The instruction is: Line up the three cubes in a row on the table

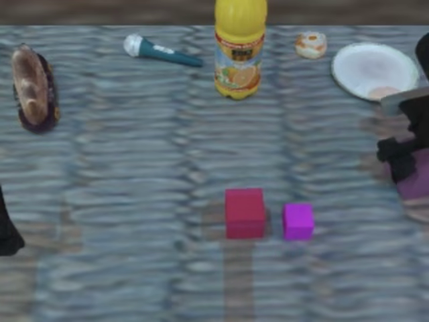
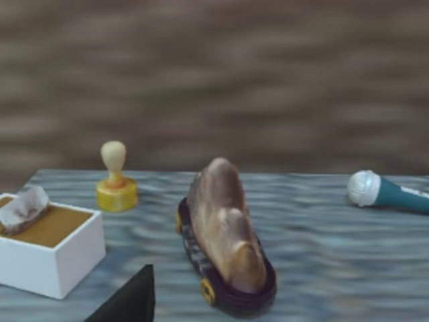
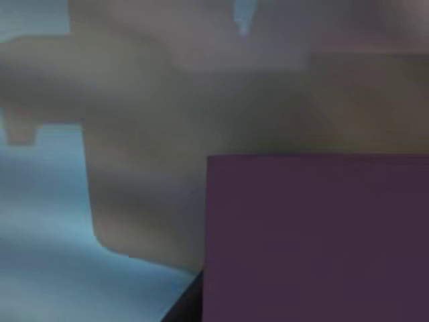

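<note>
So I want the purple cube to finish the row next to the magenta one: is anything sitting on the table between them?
Nothing visible does. The purple cube is at the table's right edge under the right gripper, and the stretch of cover from there to the magenta cube is bare. The crimson cube lies beyond it, to the left.

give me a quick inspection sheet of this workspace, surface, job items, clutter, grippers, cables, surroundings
surface: table with blue-grey rippled cover, brownish patches, dark wood far edge
job's things: crimson cube and magenta cube side by side near centre, small gap between; purple cube at the right edge under the right gripper
clutter: juice bottle, microphone, bread on a wheeled tray, plate, small pastry; stamp and white box seen only in the left wrist view
grippers: right gripper at the purple cube; left gripper parked at the left edge
cables: nothing seen
surroundings: blurred brown backdrop
</note>
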You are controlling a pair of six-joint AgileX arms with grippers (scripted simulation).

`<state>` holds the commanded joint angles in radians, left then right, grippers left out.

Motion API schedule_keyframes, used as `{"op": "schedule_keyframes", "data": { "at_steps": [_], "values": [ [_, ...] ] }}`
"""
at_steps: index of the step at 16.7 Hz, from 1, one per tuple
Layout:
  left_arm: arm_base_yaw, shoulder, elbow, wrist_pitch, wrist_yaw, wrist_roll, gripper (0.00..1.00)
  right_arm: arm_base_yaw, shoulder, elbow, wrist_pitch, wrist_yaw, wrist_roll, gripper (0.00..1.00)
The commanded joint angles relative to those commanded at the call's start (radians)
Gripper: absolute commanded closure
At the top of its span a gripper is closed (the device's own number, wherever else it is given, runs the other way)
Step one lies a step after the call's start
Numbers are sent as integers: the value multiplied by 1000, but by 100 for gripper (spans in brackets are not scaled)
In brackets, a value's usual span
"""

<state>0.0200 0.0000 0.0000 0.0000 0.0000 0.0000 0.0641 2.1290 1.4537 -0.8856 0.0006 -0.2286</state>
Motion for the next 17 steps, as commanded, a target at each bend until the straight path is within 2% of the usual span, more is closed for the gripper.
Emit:
{"op": "schedule_keyframes", "data": {
  "at_steps": [6, 12, 14, 17],
  "values": [
    [0, 0, 0, 0, 0, 0, 0, 5, -70, 125, -205, -1, -1, 100],
    [0, 0, 0, 0, 0, 0, 0, 3, -78, 141, -226, -1, 3, 100],
    [0, 0, 0, 0, 0, 0, 0, 31, -55, 174, -244, 0, 35, 100],
    [0, 0, 0, 0, 0, 0, 0, 128, 30, 303, -314, 2, 159, 100]
  ]
}}
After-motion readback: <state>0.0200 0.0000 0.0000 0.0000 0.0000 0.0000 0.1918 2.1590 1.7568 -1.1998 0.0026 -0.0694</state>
